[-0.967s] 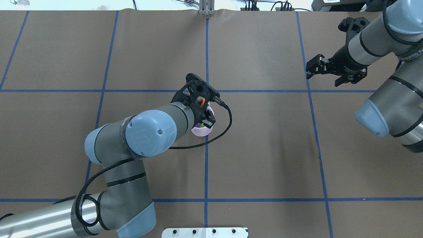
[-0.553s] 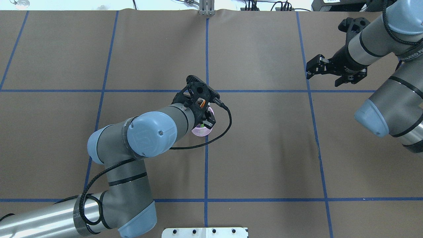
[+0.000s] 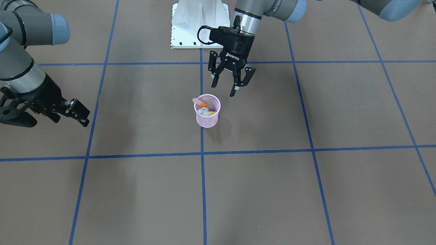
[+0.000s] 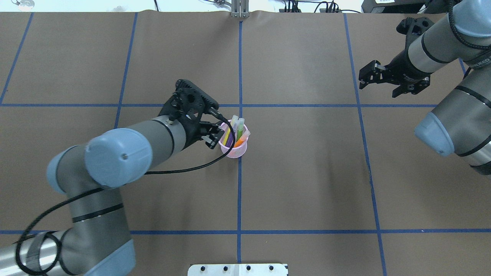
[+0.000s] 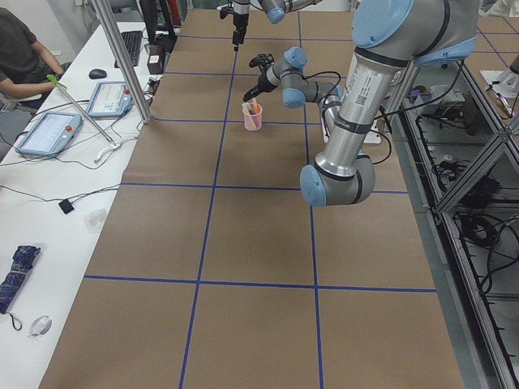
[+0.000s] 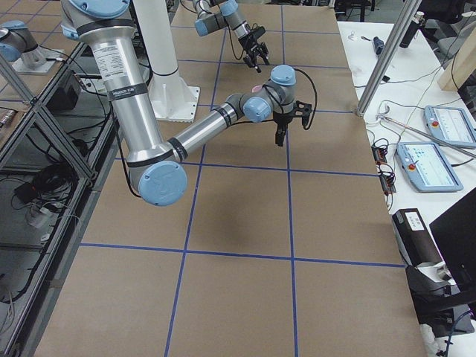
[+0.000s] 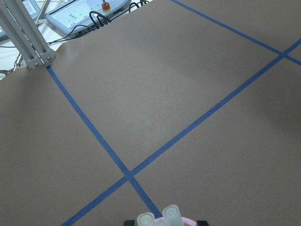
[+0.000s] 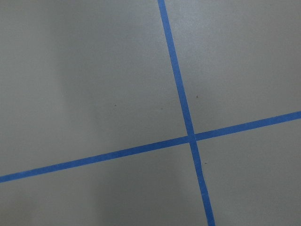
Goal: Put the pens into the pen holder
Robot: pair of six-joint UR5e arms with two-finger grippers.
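The pink mesh pen holder (image 4: 234, 151) stands upright near the table's middle, also in the front view (image 3: 207, 119). All four pens stand in it: yellow (image 4: 227, 136), green (image 4: 240, 132), orange (image 4: 240, 143) and purple (image 4: 231, 141). In the front view the orange pen (image 3: 203, 103) leans over the rim. My left gripper (image 4: 215, 137) is open and empty, just beside the holder and above the table (image 3: 223, 85). Two pale cap ends (image 7: 171, 214) show at the bottom of the left wrist view. My right gripper (image 4: 376, 86) looks open and empty, far off at the right (image 3: 80, 112).
Brown paper with blue tape lines (image 4: 239, 191) covers the table. The robot's white base plate (image 3: 199, 23) is at the near edge. A metal post (image 4: 239, 9) stands at the far edge. A desk with tablets (image 5: 49, 130) lies beyond it.
My left gripper held the orange pen over the holder; now it is open and has drawn back to the left. The orange pen stands in the holder. The right gripper barely moved.
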